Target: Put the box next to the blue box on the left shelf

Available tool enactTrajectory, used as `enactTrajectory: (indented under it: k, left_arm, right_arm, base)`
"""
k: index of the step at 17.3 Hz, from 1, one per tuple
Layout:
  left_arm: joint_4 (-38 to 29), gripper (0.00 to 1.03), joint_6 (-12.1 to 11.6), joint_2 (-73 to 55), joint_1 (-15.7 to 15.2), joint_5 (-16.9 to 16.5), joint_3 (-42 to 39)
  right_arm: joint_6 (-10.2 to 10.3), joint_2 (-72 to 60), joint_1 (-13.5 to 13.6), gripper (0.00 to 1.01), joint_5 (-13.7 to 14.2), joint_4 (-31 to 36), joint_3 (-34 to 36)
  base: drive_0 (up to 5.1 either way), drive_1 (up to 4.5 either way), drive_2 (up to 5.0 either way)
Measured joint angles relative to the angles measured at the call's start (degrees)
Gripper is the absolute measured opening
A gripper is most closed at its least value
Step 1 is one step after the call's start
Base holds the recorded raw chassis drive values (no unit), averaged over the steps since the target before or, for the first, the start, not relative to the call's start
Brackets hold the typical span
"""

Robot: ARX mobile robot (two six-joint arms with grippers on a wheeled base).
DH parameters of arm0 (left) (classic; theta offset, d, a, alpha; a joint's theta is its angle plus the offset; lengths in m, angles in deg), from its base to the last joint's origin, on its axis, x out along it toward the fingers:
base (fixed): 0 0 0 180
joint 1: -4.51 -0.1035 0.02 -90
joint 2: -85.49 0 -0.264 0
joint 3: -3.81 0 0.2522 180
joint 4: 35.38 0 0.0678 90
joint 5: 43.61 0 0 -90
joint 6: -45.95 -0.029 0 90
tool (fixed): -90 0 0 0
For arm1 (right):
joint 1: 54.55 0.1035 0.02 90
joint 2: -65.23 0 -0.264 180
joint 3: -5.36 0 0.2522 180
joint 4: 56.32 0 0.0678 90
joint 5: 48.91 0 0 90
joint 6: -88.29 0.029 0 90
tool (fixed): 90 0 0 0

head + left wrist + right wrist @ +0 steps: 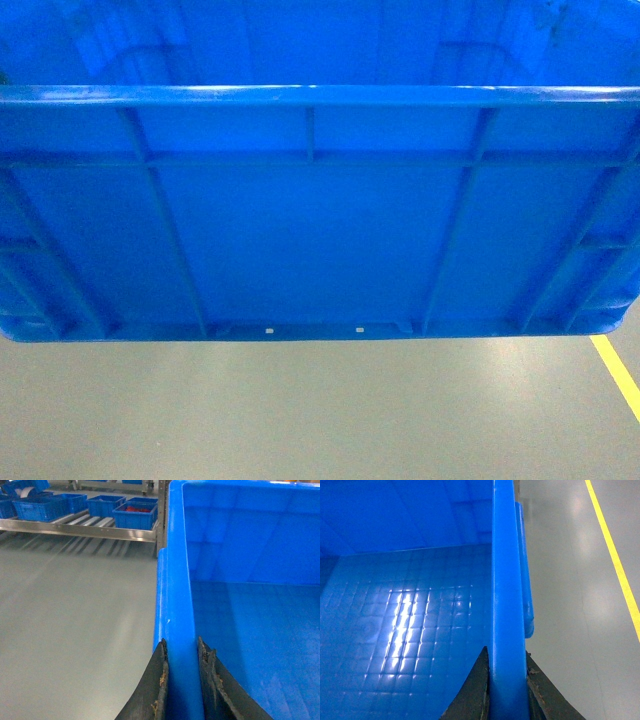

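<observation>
Grey floor (300, 410) w/ yellow line (615, 370); both grippers' fingers clamped on box (310, 240) rims.

Only the fingers of each end effector show. The left end effector (182, 680) has two dark, near-black, blade-like fingers (158, 690) that taper toward 12 o'clock, their inner edges worn and flecked with brownish grime. The right end effector (507, 685) has matching dark tapered fingers (476, 692), scuffed along the edges.

Grey floor (300, 410), yellow line (618, 372), shelf (75, 527) with crates (134, 516)
</observation>
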Motion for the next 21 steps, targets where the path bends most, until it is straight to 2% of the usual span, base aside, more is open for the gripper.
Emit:
enactTrajectory:
  k: [21]
  left_arm:
    - [0.35,0.11,0.09,-0.07,0.0,0.04,-0.02]
  right_arm:
    - [-0.17,-0.02,0.0,0.09,0.02,-0.13,0.02]
  base:
    - [0.0,4.04,-4.0]
